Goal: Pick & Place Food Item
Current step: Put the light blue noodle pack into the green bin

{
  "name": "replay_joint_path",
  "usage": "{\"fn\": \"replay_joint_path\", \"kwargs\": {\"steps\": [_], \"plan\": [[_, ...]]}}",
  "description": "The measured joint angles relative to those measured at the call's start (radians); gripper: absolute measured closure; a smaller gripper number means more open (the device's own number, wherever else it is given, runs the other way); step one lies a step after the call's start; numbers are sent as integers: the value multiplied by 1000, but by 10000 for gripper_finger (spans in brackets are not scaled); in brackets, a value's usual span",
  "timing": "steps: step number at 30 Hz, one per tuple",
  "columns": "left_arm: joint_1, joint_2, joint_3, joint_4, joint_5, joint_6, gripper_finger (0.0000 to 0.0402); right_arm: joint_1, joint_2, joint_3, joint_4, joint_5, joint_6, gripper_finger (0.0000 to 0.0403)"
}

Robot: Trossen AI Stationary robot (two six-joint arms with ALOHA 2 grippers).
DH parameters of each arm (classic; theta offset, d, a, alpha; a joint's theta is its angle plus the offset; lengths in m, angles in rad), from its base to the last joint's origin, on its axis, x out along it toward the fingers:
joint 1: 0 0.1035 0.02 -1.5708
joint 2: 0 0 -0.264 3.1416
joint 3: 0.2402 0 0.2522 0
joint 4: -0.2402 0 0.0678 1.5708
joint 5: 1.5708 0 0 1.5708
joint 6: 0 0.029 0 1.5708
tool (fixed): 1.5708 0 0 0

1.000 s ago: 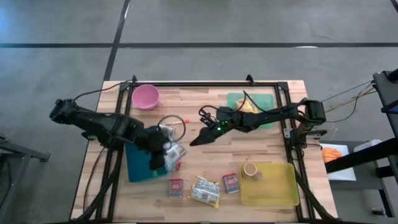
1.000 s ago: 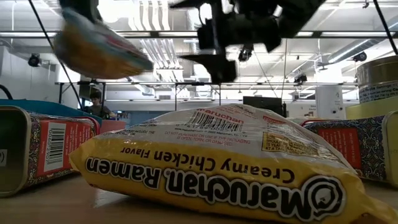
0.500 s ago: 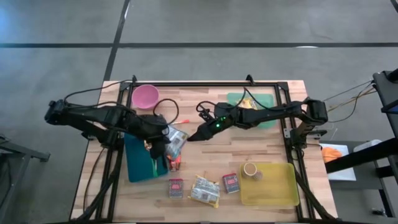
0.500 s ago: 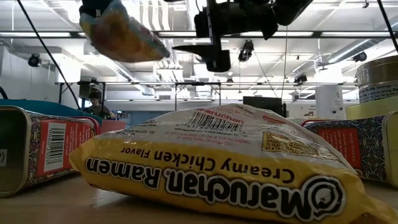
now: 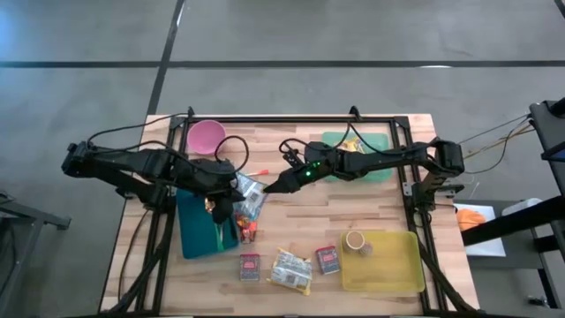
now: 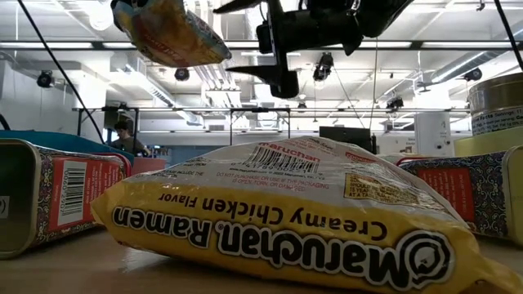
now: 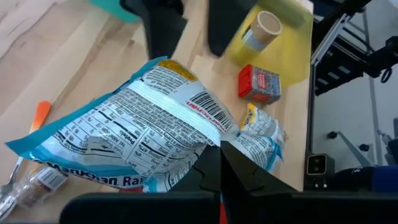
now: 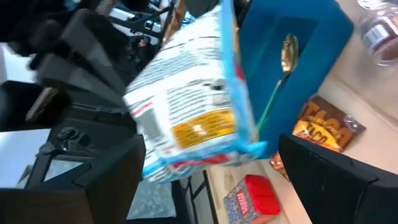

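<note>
Here the left pincer (image 5: 231, 196) is clamped on the blue-edged crinkly ramen packet (image 5: 247, 196), held above the wooden surface (image 5: 291, 230). The right pincer (image 5: 269, 187), fingers wide apart, waits just beside it; it should close squarely across the packet's free end before the left releases.

Two ramen packets: the blue packet (image 5: 249, 198) hangs pinched in the clamped jaws of the left gripper (image 5: 237, 189), just ahead of the spread jaws of the right gripper (image 5: 270, 187); the yellow packet (image 5: 291, 270) lies well apart from both. Two red tins, the first tin (image 5: 250, 266) and the second tin (image 5: 328, 259), flank that yellow packet. Three trays: the blue tray (image 5: 194, 237) nearest the left jaws, the green tray (image 5: 375, 141) behind the right jaws, and the yellow tray (image 5: 397, 265) farthest off. One pink bowl (image 5: 207, 136). One cup (image 5: 356, 241).
</note>
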Motion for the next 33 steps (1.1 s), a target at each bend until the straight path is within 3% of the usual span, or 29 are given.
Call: {"fn": "replay_joint_path", "kwargs": {"steps": [22, 33], "plan": [[32, 0, 0, 145, -32, 46, 401, -3, 2, -13, 137, -5, 75, 42], [42, 4, 0, 216, -63, 71, 401, -4, 2, -47, 308, -5, 174, 42]]}}
